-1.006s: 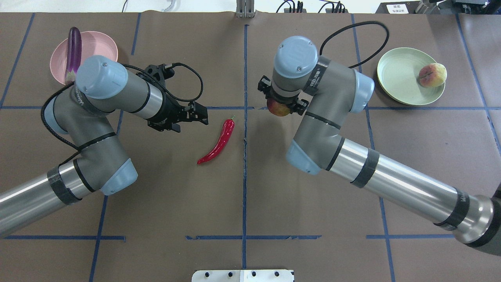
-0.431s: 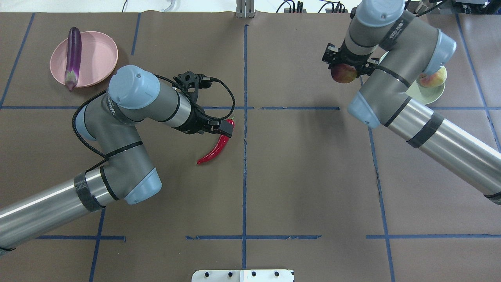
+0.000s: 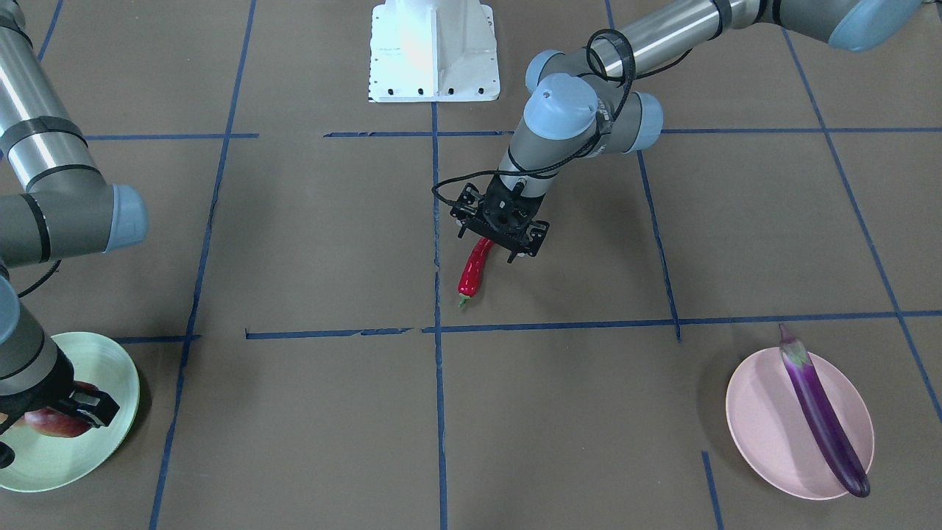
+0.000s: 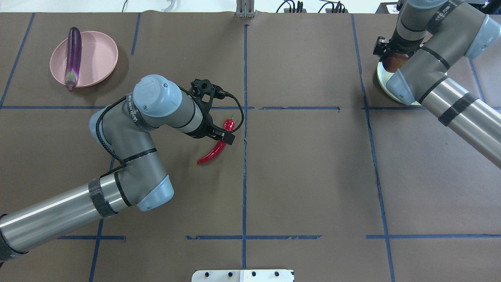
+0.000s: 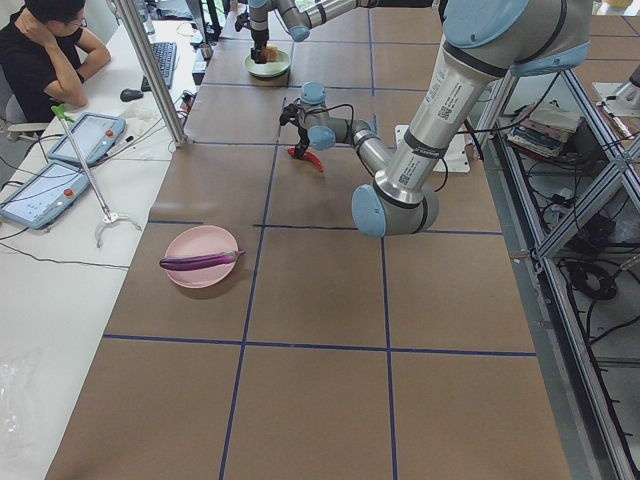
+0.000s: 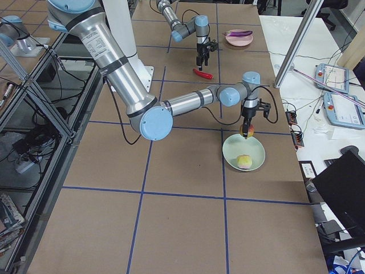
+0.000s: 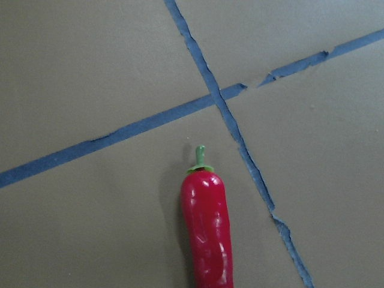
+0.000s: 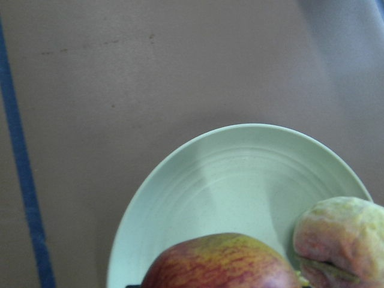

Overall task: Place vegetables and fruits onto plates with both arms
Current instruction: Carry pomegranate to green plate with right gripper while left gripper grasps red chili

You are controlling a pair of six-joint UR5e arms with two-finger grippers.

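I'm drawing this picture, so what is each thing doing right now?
eggplant: lying on the pink plate.
chili: lying on the table.
left gripper: open, over the chili.
red fruit: held over the green plate.
right gripper: shut on the red fruit.
green fruit: resting on the green plate.

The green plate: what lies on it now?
The pale fruit lies on the green plate. The right gripper holds the red-yellow fruit over it; the plate under that fruit is covered, so contact cannot be judged.
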